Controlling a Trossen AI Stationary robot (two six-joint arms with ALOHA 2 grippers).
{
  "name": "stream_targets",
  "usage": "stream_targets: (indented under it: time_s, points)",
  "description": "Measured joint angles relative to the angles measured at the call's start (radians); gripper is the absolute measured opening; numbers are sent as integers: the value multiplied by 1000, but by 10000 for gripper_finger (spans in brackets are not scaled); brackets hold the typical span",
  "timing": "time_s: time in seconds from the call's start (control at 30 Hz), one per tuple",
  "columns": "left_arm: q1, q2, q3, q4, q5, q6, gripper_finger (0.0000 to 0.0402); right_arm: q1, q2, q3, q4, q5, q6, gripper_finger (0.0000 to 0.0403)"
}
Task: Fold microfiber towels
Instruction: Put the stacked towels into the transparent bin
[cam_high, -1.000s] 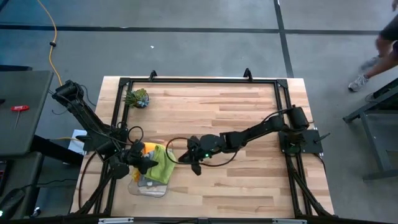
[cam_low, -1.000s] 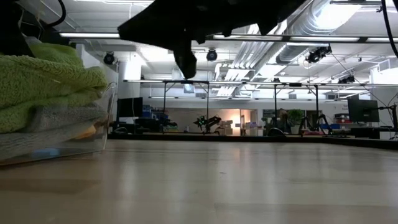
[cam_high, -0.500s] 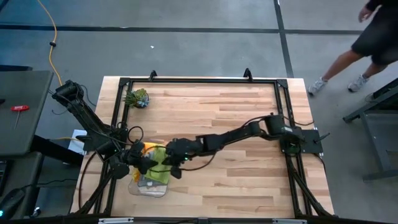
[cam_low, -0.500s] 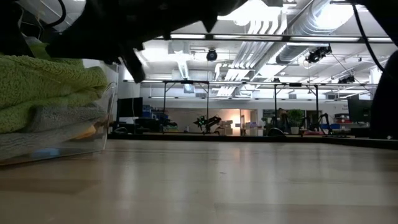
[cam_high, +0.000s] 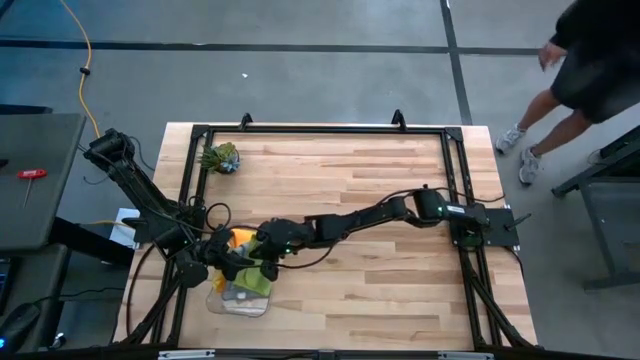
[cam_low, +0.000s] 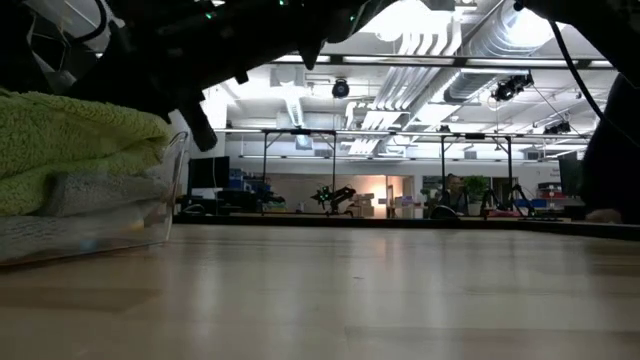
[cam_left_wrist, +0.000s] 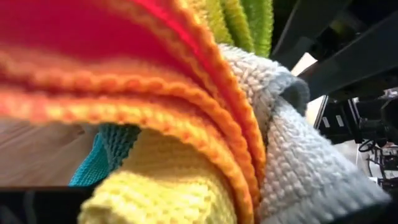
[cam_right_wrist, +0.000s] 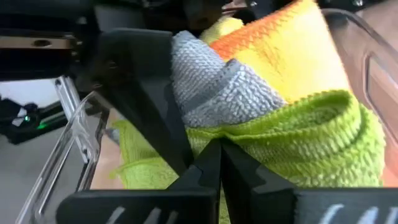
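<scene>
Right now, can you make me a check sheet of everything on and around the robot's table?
Surface: wooden table, mostly bare.
Job's things: towels piled in the clear bin; lime green towel on top, grey towel, orange towel, yellow towel and teal towel bunched under it.
Clutter: small spiky plant near the far left corner.
Grippers: right gripper shut, jaws at the lime green towel; left gripper over the bin, jaws apart.
Cables: yellow cable on the floor.
Surroundings: person walking past the far right.
</scene>
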Motion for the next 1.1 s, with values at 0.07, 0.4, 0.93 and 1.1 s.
stream_targets:
  time_s: [0.07,0.4,0.93,1.1]
  points:
    - [0,0,0,5,0,0,211,0,5,0,-1,12,21,0]
    - [0,-51,0,56,5,166,212,1,6,-3,-111,18,37,0]
    - [0,-143,0,-21,27,319,211,1,7,-10,-73,17,37,0]
    - [0,-143,0,-95,23,313,211,1,9,-11,-4,-25,42,0]
